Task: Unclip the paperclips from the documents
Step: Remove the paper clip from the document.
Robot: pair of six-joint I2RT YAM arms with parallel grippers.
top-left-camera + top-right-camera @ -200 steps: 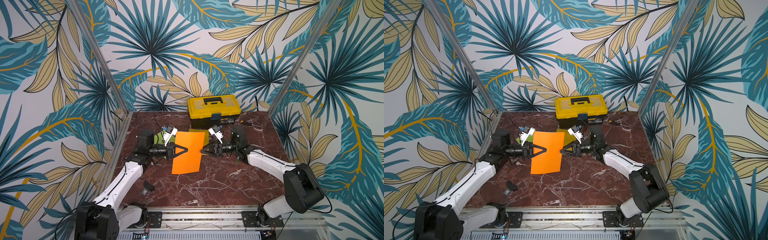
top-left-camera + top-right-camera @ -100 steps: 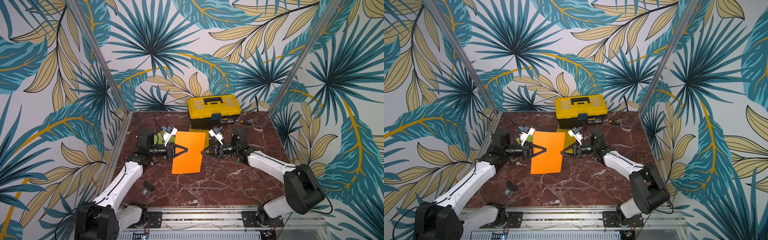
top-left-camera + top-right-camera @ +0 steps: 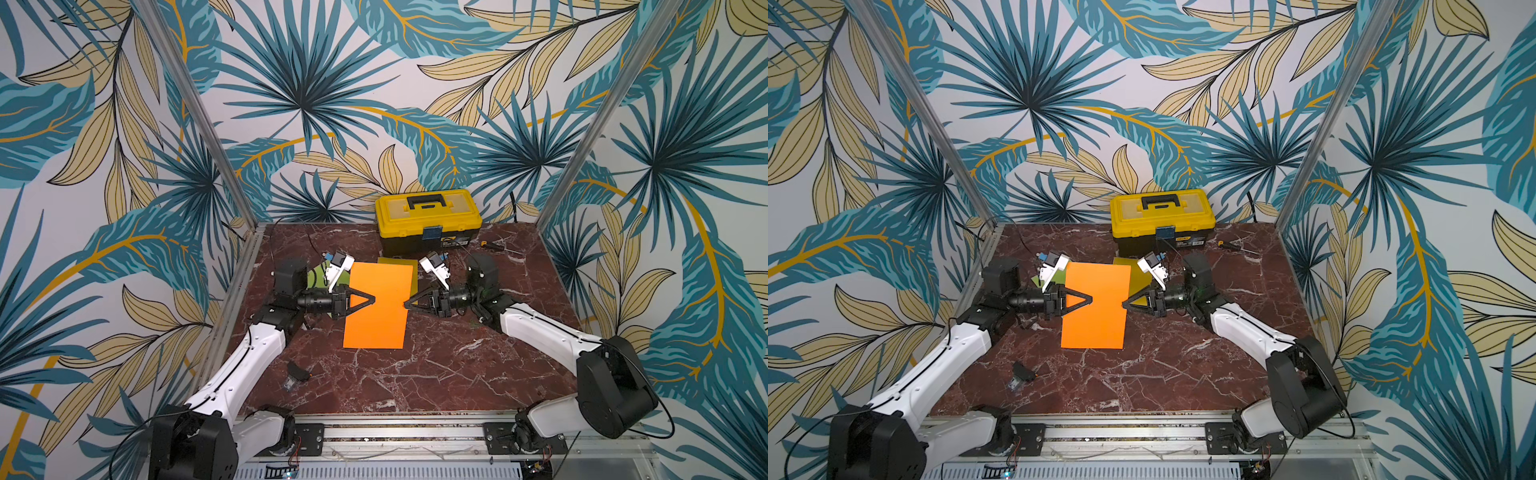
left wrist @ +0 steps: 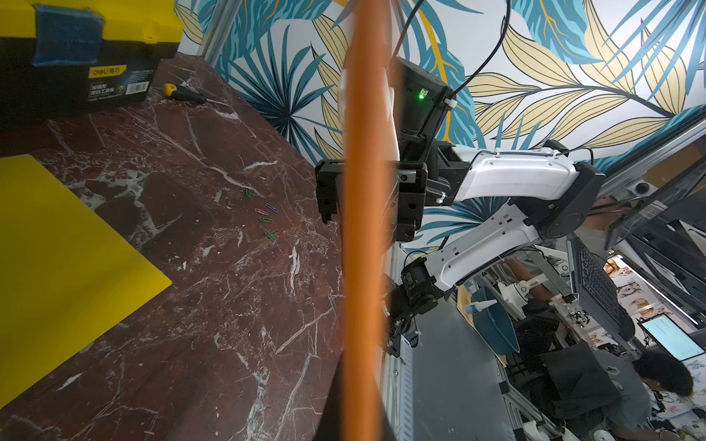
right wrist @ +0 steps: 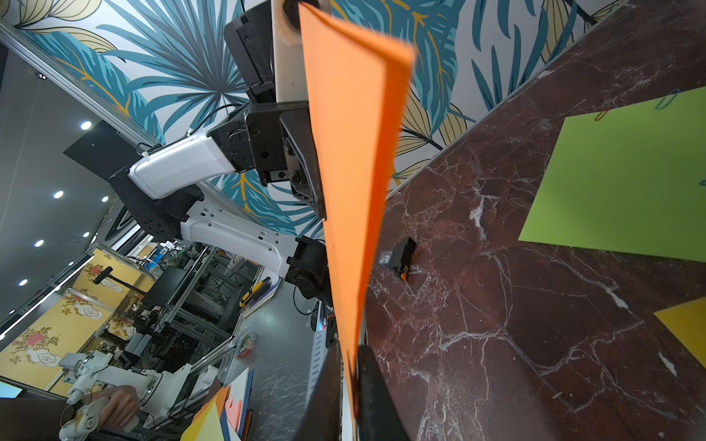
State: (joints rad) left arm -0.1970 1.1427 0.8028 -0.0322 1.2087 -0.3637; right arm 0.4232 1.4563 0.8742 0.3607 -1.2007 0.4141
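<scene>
The orange document (image 3: 377, 316) hangs in the air over the table's middle, seen edge-on in the left wrist view (image 4: 366, 229). My left gripper (image 3: 374, 298) is shut on its left edge. My right gripper (image 3: 405, 305) is shut on its right edge, the sheet pinched between both fingers (image 5: 351, 401). The lime green document (image 5: 626, 183) lies flat behind the left arm, with a blue paperclip (image 5: 666, 100) and a red one (image 5: 601, 113) on its edge. The yellow document (image 4: 57, 259) lies flat below the orange one. Several loose paperclips (image 4: 269, 221) lie on the marble.
A yellow-and-black toolbox (image 3: 428, 218) stands at the back wall, with a yellow-handled screwdriver (image 3: 492, 246) to its right. A small black object (image 3: 297, 372) lies near the front left. Metal frame posts and patterned walls close in both sides.
My right gripper has drawn the right edge of the orange document slightly to the right. The left gripper and the sheet's left edge have stayed where they were.
</scene>
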